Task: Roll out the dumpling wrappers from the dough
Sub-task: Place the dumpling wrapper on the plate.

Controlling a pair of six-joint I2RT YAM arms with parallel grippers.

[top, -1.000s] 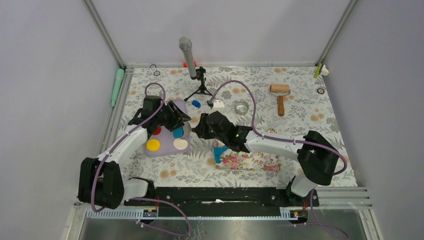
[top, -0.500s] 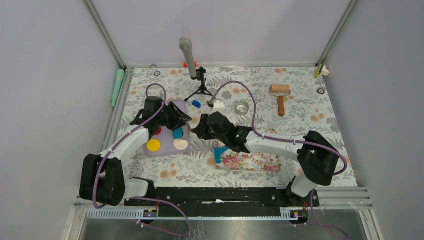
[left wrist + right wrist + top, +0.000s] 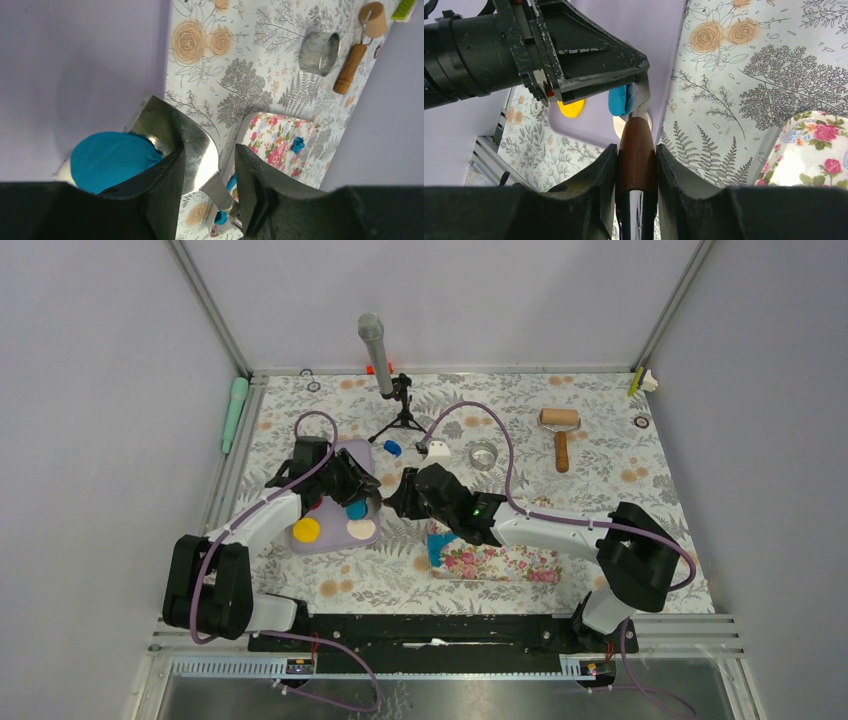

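"Blue disc first: where do we have the dumpling wrapper?"

"Over the lavender tray, at its edge nearest the floral mat, resting against the steel blade of the spatula. We carry it on the blade because a sheet this thin would probably crease if pinched."

"And the grip on the spatula?"

"Our right gripper is clamped on the wooden handle, holding it so the blade reaches in over the tray."

"Why is the left gripper so close?"

"We judge it is there to hold the wrapper back while the blade slides out. Its fingers stand apart, straddling the blade, and one tip touches the metal. We see nothing pinched between them."

"So which step is this?"

"Setting a finished wrapper down beside the yellow disc and the cream disc already on the tray."

"What about the dough?"

"Just off the tray, on the mat's nearer end. The wooden roller and ring cutter lie well beyond the mat, far from the tray, so we reckon more rolling waits."
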